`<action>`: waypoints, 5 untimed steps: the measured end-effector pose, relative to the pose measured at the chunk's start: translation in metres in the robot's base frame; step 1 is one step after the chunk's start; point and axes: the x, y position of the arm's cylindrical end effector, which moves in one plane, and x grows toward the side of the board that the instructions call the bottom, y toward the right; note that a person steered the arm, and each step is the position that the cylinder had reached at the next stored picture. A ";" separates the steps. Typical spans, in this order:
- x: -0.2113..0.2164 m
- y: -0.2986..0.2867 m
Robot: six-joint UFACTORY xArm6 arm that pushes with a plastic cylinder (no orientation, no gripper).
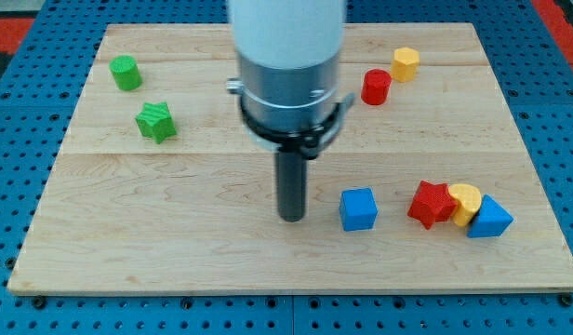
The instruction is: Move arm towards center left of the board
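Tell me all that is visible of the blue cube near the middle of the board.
The blue cube is a small, solid-looking block of plain matte blue, with slightly rounded edges. It sits flat on the wooden board, turned only slightly, so one flat side faces the view's bottom. It stands alone, touching nothing: my tip is just to its left with a gap, and the red star lies apart on its right.

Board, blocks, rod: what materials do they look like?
Board: looks like light unfinished or matte wood, with visible grain and plank seams. Blocks, e.g. the blue cube and green star: probably plastic or painted, uniform saturated colour, matte to slight sheen. Rod ending at my tip, just left of the blue cube: dark and matte, metal or plastic, can't tell which.
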 end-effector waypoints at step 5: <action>0.017 -0.074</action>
